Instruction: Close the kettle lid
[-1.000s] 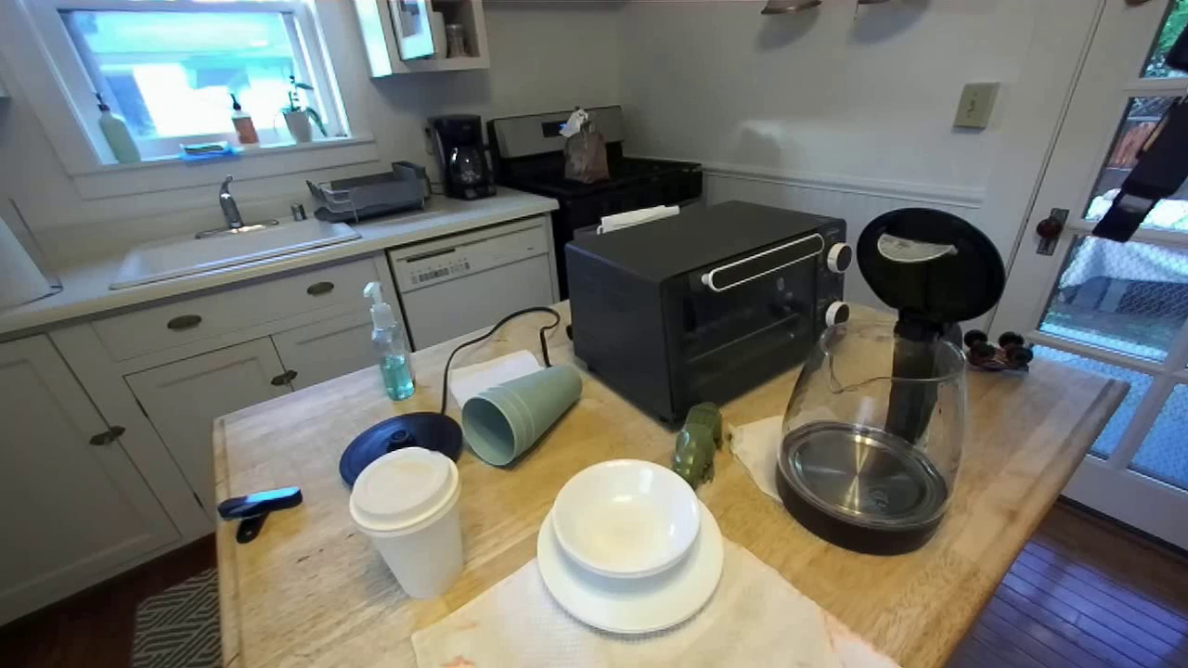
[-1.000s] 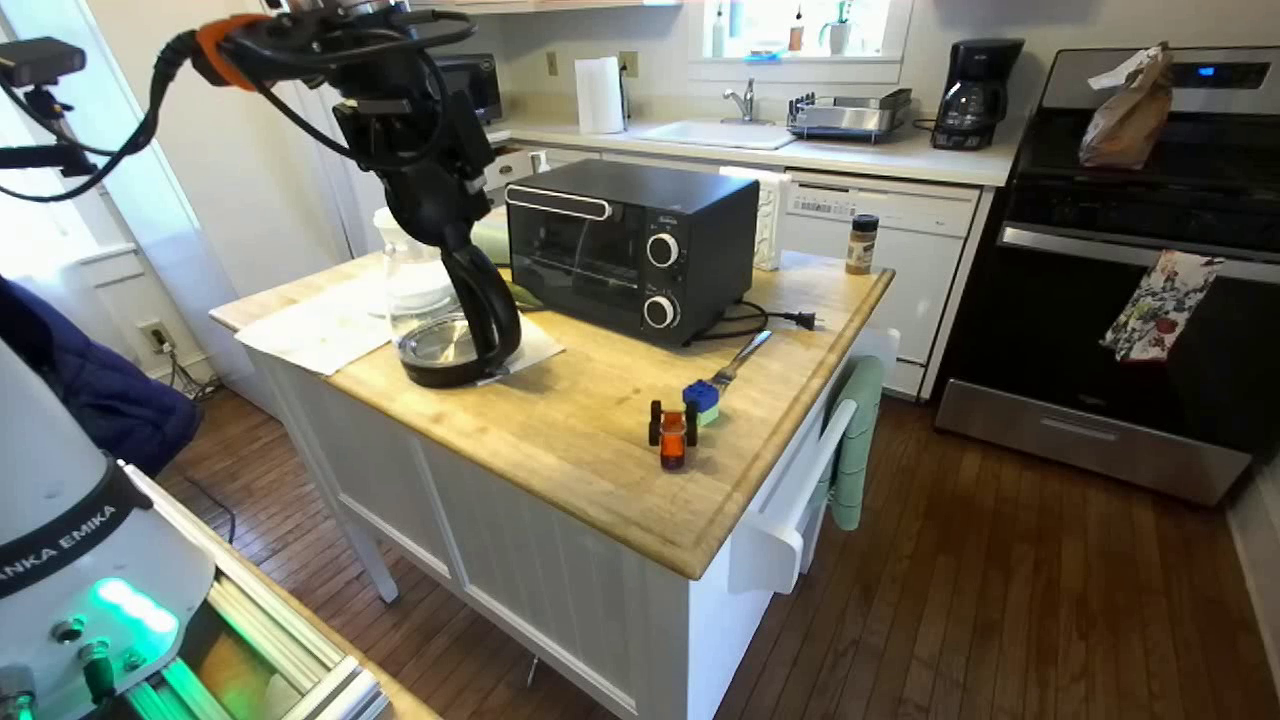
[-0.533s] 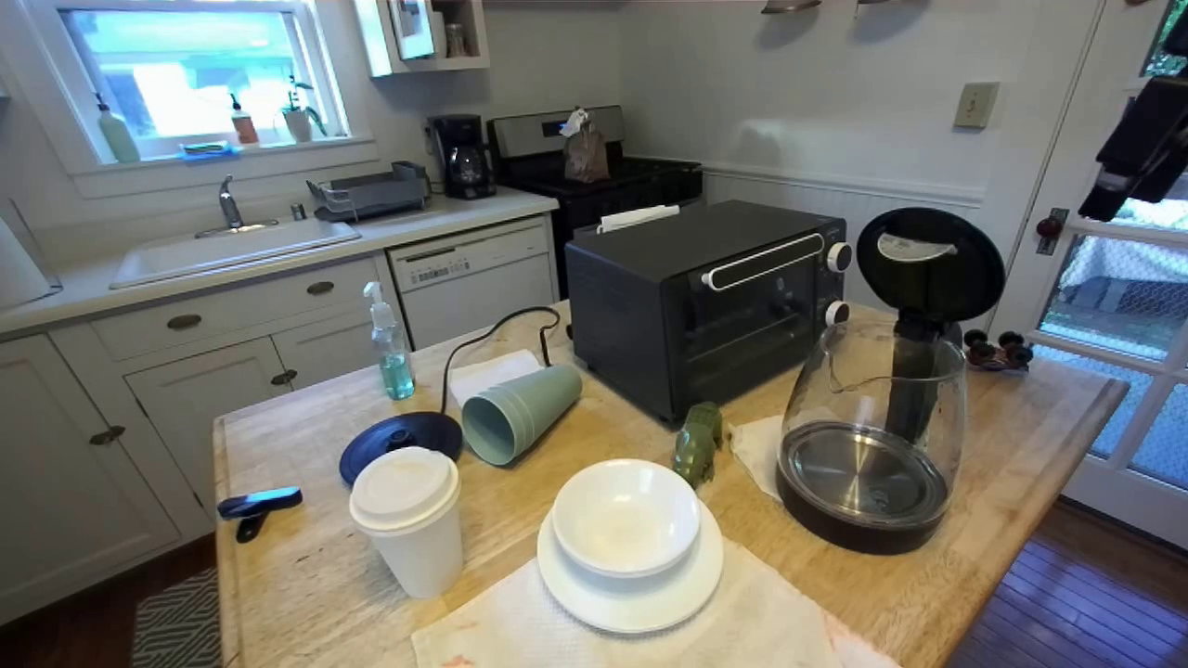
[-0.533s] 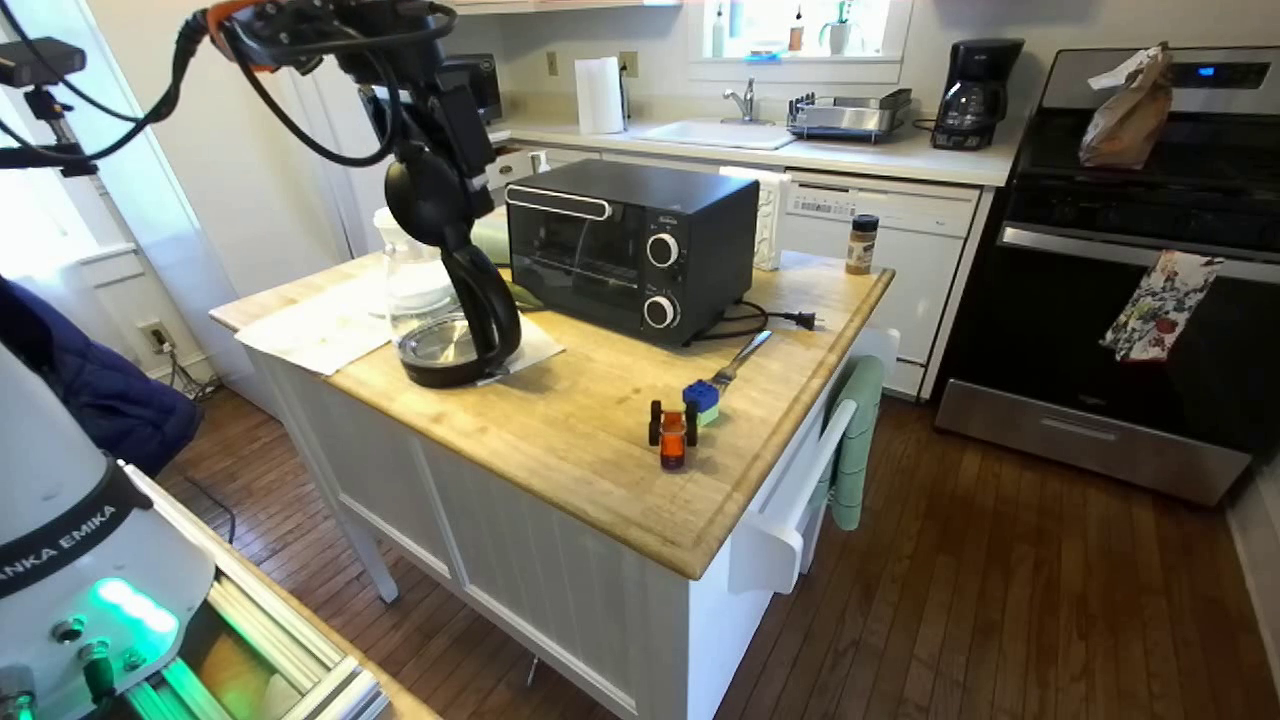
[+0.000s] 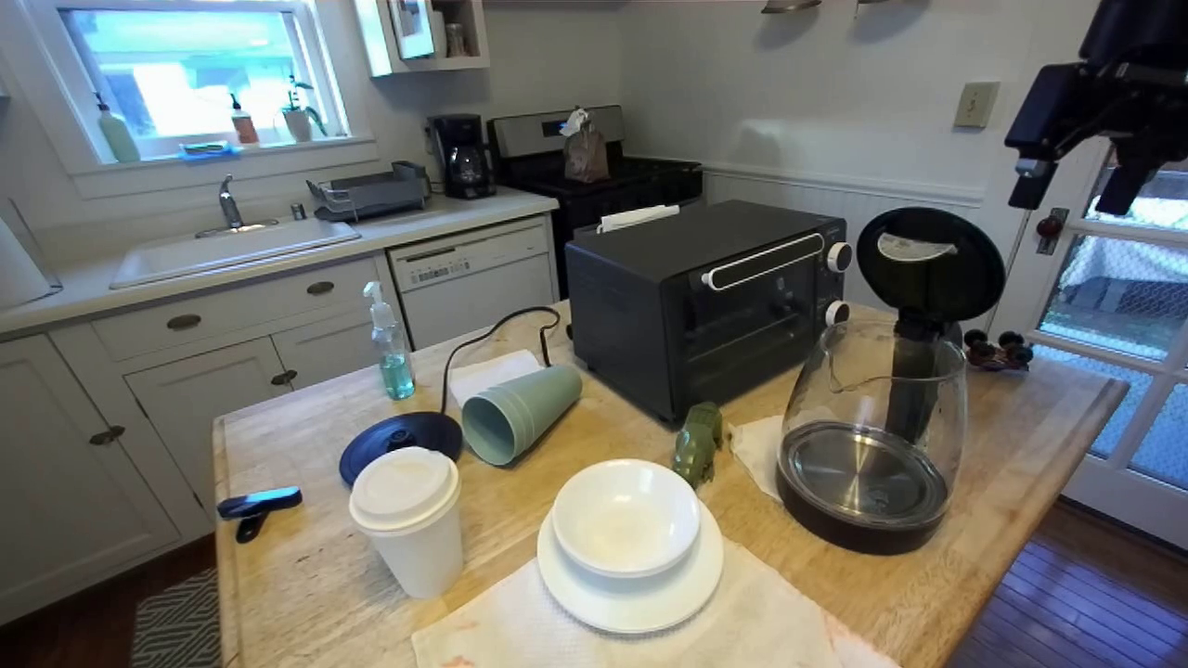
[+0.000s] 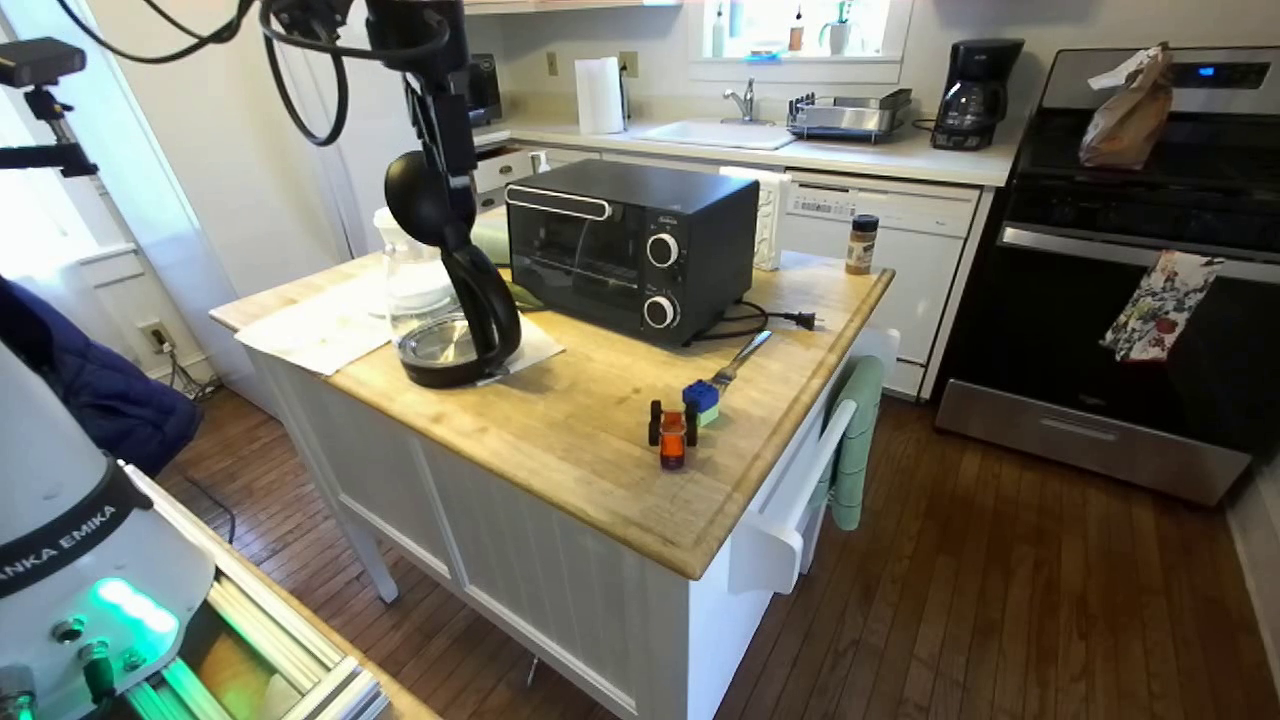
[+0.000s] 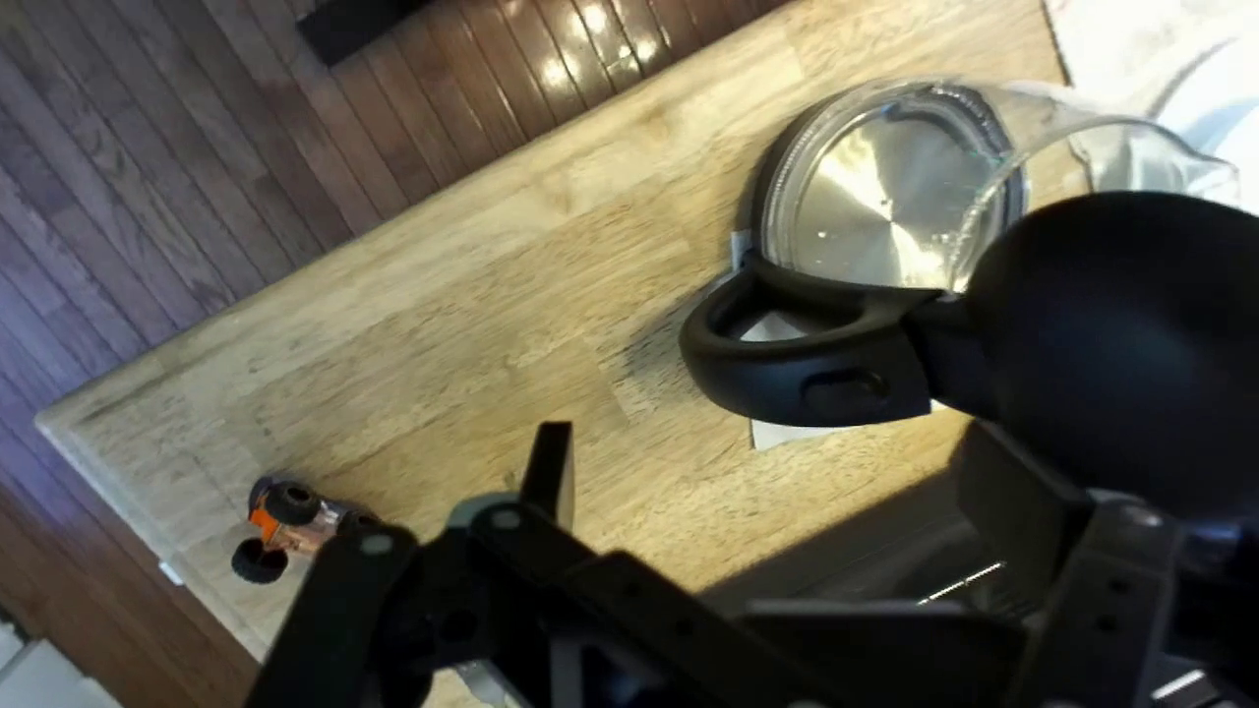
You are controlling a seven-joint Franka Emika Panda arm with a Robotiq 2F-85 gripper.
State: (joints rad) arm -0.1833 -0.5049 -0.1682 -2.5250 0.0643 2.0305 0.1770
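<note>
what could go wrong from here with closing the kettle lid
The lid stands raised, so pushing it too hard might tip or slide the kettle, which looks empty. The open jaws might bump the toaster oven, which stands close to the kettle, on the way to the lid.

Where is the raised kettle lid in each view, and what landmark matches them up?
In an exterior view: lid, right half, right of the toaster oven.
In an exterior view: lid, left half, left of the toaster oven.
In the wrist view: lid, at the right edge.
Shared landmark: wheeled toy, lower right of the lid in both exterior views, lower left of it in the wrist view.
</note>
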